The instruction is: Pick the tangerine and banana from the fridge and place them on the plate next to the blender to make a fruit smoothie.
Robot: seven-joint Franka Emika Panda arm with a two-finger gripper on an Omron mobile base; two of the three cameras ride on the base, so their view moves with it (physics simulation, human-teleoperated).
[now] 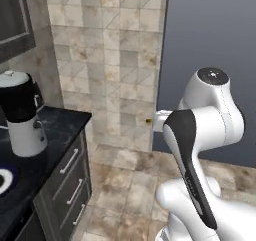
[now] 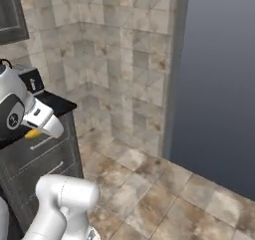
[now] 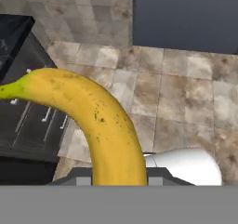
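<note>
Hand view has the banana (image 3: 100,121) rising from the bottom edge, where the claw sits, and curving away up and to the left, so its long axis runs out ahead of the claw and bends toward the dark bench (image 3: 14,37) on that side. By my reading the claw is clamped on the banana's lower end, and the fingertips show on both sides of the fruit. Below and beyond the fruit lie the tiled floor (image 3: 186,93) and the drawer fronts (image 3: 37,125) under the bench.

The move ahead turns on this: the plate (image 1: 4,180) lies to the left of the claw, on the bench just in front of the blender (image 1: 22,115), while the claw with its fruit hangs off the bench edge over the floor. The carry is therefore leftward and over the bench top.

In the right base view only a small yellow patch of banana shows under the wrist. The plate is cut off by the frame edge in the left base view, barely a blue-and-white sliver. No fridge shows, only empty dark background to the right, so the tangerine's whereabouts cannot be told.
</note>
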